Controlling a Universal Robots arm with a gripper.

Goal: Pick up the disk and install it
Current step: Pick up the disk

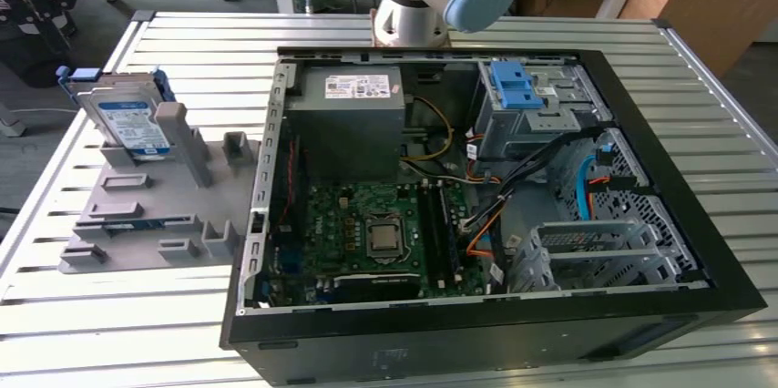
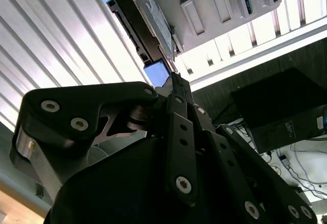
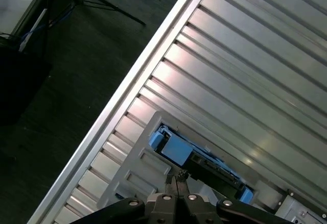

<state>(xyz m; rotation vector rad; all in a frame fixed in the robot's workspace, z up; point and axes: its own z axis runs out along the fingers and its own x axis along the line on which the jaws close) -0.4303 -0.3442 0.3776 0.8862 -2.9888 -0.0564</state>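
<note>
Currently: disk (image 1: 131,124), silver drive in a blue carrier frame, stands on edge in a slot of the grey holder rack (image 1: 158,215), at the exterior view's left, on the slatted counter (image 1: 122,315) beside the open computer case (image 1: 680,224). Pincer (image 3: 177,177), in the first wrist view, fingertips pressed together with nothing between them, aimed toward the disk's blue end, not touching it.

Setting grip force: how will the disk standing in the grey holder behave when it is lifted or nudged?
Probably stiff: the disk looks like a flat metal slab edged in blue plastic. Being metal, it is likely heavy for its size. It stands on edge in the grey holder, so a sideways push may tip it rather than slide it.
</note>
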